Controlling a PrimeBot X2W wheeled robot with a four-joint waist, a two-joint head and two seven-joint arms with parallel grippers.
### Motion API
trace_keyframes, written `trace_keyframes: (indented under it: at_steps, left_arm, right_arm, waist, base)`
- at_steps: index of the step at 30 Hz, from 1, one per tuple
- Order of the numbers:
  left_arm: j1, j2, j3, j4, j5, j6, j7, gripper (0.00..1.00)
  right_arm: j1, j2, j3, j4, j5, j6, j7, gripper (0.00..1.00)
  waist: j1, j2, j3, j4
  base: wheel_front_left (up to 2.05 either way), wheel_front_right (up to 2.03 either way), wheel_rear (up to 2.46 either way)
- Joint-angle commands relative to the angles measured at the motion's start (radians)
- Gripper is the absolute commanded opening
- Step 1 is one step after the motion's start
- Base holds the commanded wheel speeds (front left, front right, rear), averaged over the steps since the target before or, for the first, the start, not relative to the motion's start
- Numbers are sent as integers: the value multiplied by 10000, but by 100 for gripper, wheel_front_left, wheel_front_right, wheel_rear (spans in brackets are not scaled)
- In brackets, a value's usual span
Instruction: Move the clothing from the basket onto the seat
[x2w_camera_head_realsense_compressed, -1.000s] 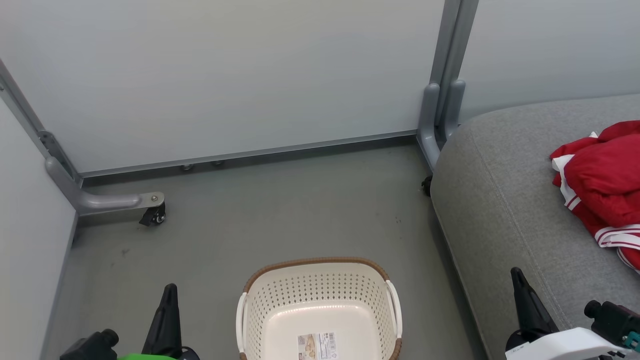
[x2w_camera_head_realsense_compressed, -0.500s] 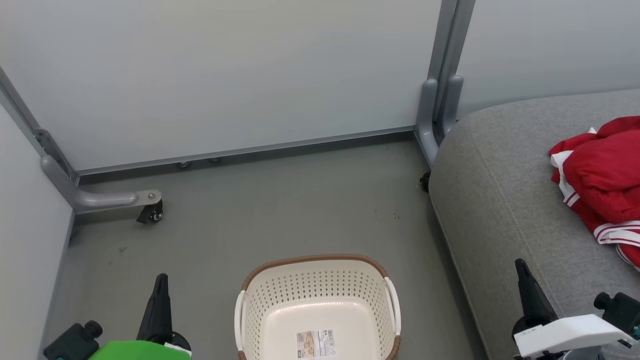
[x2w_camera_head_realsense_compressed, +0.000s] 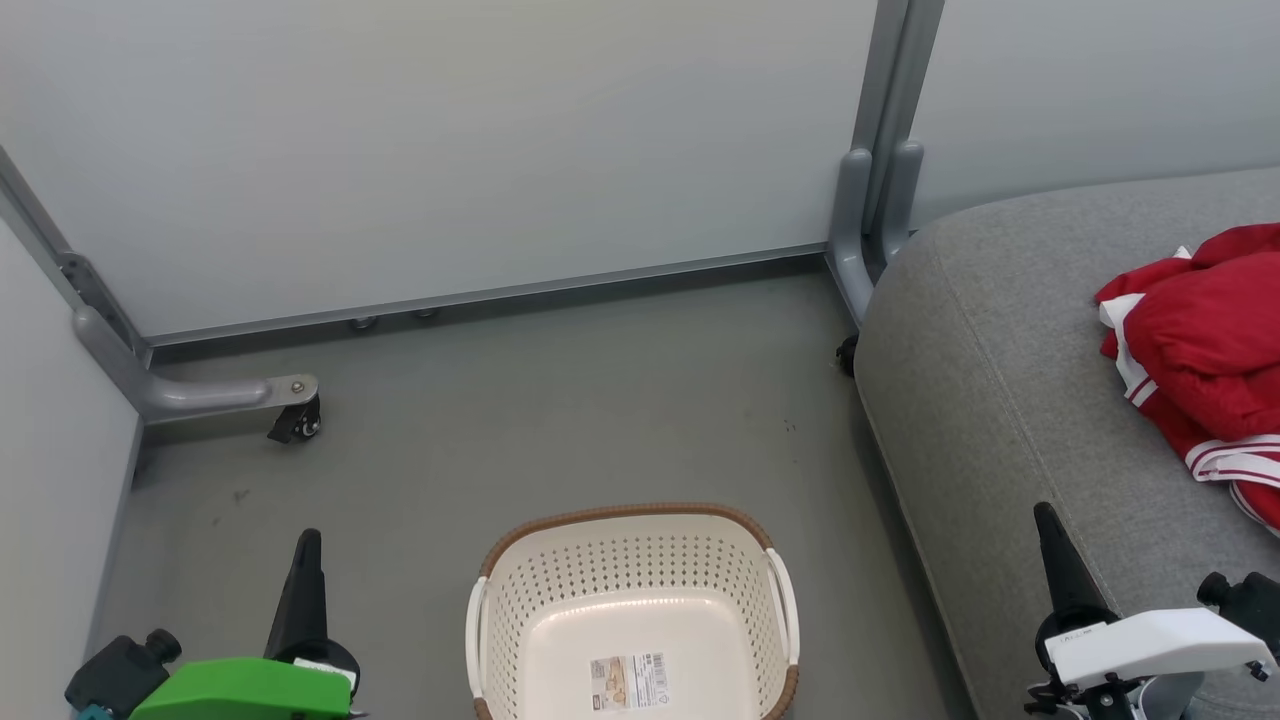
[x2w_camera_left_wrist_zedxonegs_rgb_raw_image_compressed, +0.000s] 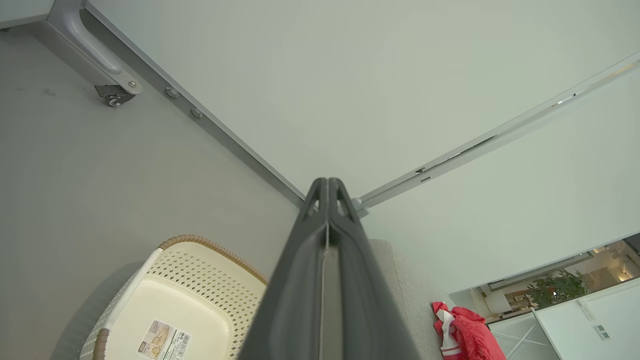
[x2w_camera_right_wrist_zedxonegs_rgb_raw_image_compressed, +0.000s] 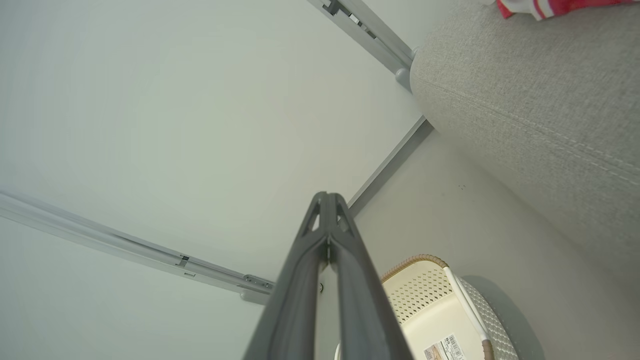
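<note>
The red clothing (x2w_camera_head_realsense_compressed: 1205, 355) with white stripe trim lies bunched on the grey seat (x2w_camera_head_realsense_compressed: 1000, 400) at the right; the same clothing (x2w_camera_left_wrist_zedxonegs_rgb_raw_image_compressed: 462, 335) shows small in the left wrist view. The cream basket (x2w_camera_head_realsense_compressed: 630, 600) with its brown rim stands on the floor at bottom centre, holding just its paper label (x2w_camera_head_realsense_compressed: 628, 682). My left gripper (x2w_camera_head_realsense_compressed: 305, 545) is shut, held to the left of the basket above the floor. My right gripper (x2w_camera_head_realsense_compressed: 1045, 520) is shut too, over the seat's front edge. In each wrist view the fingers (x2w_camera_left_wrist_zedxonegs_rgb_raw_image_compressed: 327, 210) (x2w_camera_right_wrist_zedxonegs_rgb_raw_image_compressed: 327, 220) press together with nothing between them.
Pale partition panels (x2w_camera_head_realsense_compressed: 450, 150) wall off the back and left. Their grey feet with castors (x2w_camera_head_realsense_compressed: 295, 420) stand on the grey floor (x2w_camera_head_realsense_compressed: 560, 410). A grey post (x2w_camera_head_realsense_compressed: 880, 200) rises beside the seat's far corner.
The head camera has shifted, so the whole scene sits slightly higher. Both grippers show more of their bodies at the bottom corners; basket and clothing lie unmoved.
</note>
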Motion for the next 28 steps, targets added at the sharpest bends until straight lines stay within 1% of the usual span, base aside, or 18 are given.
trace_keyframes:
  at_steps: [1,28]
  left_arm:
    - [-320,84,84,-39,-314,-65,54,0]
    - [-923,79,513,301,-2925,-112,754,0]
  right_arm:
    - [-268,-75,-58,-35,297,-4,86,0]
    - [-837,-68,-335,416,2879,-4,789,0]
  waist:
    - [0,0,11,-7]
    - [0,0,211,-120]
  base:
    - [0,0,0]
    - [0,0,0]
